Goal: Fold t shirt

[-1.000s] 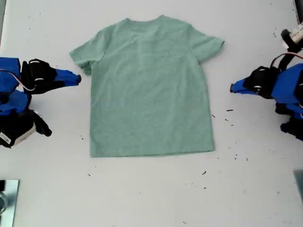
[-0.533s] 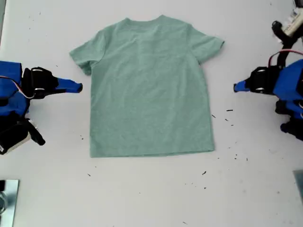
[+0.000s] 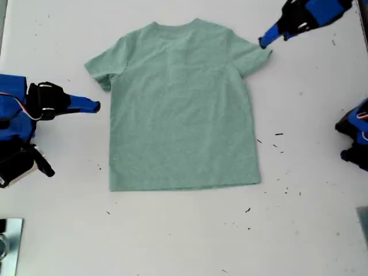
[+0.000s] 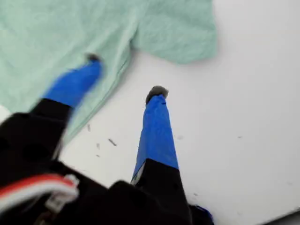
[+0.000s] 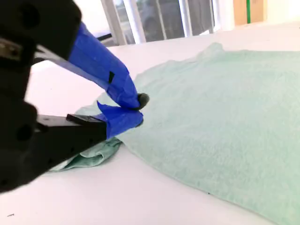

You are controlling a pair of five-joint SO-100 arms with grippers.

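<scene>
— While the t shirt (image 3: 181, 109) is lying spread flat in the middle of the white table (image 3: 172, 241), neck toward the far edge, nothing is being folded yet, is it?

— No, I'm judging this as the reach before the first fold. Starting at the exterior view's left, my second gripper (image 3: 95, 106) is hovering low just beside the shirt's side edge, below the sleeve (image 3: 103, 66), and it is pointing at the cloth without touching it. Over at the exterior view's right, my first gripper (image 3: 263, 42) is hanging at the hem of the other sleeve (image 3: 253, 54).

— Are the jaws holding anything?

— The exterior view is too small to tell me. The wrist cameras are filling that in. On my second gripper (image 5: 138, 110) the tips are pressing together with no cloth between them, as far as I can see. On my first gripper (image 4: 125, 75) the jaws are standing wide, one over the shirt's edge, one over bare table, with the sleeve (image 4: 180, 33) just ahead.

— So what is the next move calling for?

— Probably lowering those wide jaws onto the sleeve hem and pinching it. The closed pair would be needing to part first.
</scene>
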